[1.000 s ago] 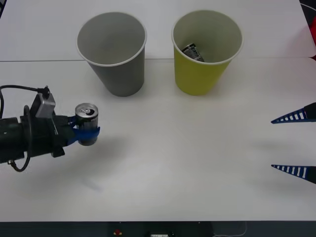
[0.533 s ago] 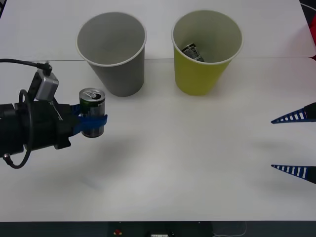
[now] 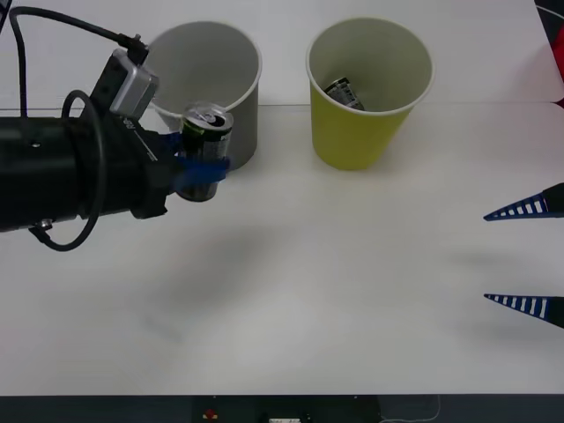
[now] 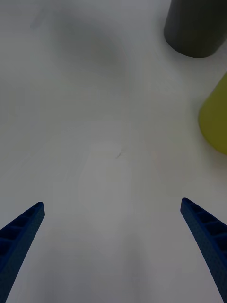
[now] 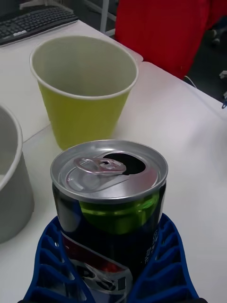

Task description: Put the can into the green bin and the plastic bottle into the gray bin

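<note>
A: Front view first: where is the can?
B: The can point(image 3: 206, 141) sits upright in the left gripper point(image 3: 199, 167), fingers closed round its sides, upper left of the frame, overlapping the front of the gray bin point(image 3: 204, 93). The green bin point(image 3: 368, 91), upper centre-right, has a dark object point(image 3: 344, 92) inside. The right gripper point(image 3: 527, 256) hangs spread wide at the right edge, holding nothing.

A: Right wrist view?
B: Blue fingers point(image 4: 19, 234) far apart over the white table point(image 4: 94, 118); gray bin point(image 4: 196, 28) and green bin point(image 4: 216, 118) at the upper right.

A: Left wrist view?
B: The can point(image 5: 109, 199) is low in the centre, pull tab up, clamped by blue fingers point(image 5: 163, 265). The green bin point(image 5: 82, 87) stands behind it, the gray bin point(image 5: 12, 184) at the left edge.
</note>
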